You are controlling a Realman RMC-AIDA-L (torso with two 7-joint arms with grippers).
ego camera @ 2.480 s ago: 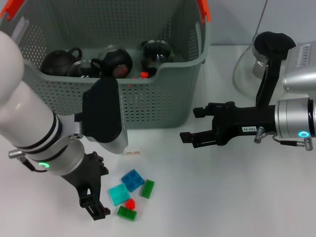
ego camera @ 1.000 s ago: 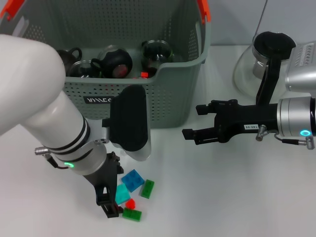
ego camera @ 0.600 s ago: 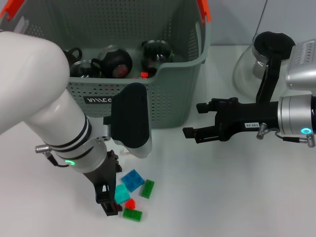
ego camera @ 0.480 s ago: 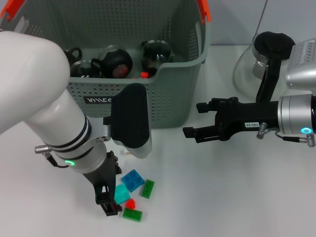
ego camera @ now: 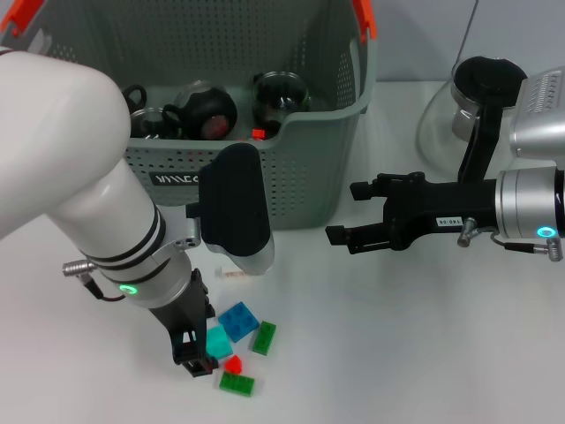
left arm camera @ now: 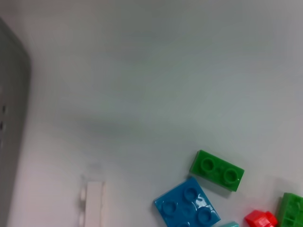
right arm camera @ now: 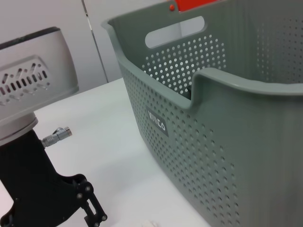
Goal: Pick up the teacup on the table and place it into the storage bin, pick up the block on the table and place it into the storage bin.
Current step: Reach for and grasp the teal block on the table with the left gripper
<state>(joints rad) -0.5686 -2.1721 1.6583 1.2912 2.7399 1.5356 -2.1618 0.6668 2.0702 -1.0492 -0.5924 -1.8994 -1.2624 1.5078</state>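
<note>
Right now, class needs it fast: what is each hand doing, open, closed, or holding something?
Left hand: down at the teal block in the pile; grip cannot be told.
Right hand: open, empty, beside the storage bin.

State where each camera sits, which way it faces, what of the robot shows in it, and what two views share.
Head view: above, facing down at the storage bin, blocks, left gripper and right gripper, jaws open.
Left wrist view: facing the table; blue block, green block; no robot parts.
Right wrist view: low, facing the bin; left arm visible.
Shared: head and left wrist views show the same blocks.
</note>
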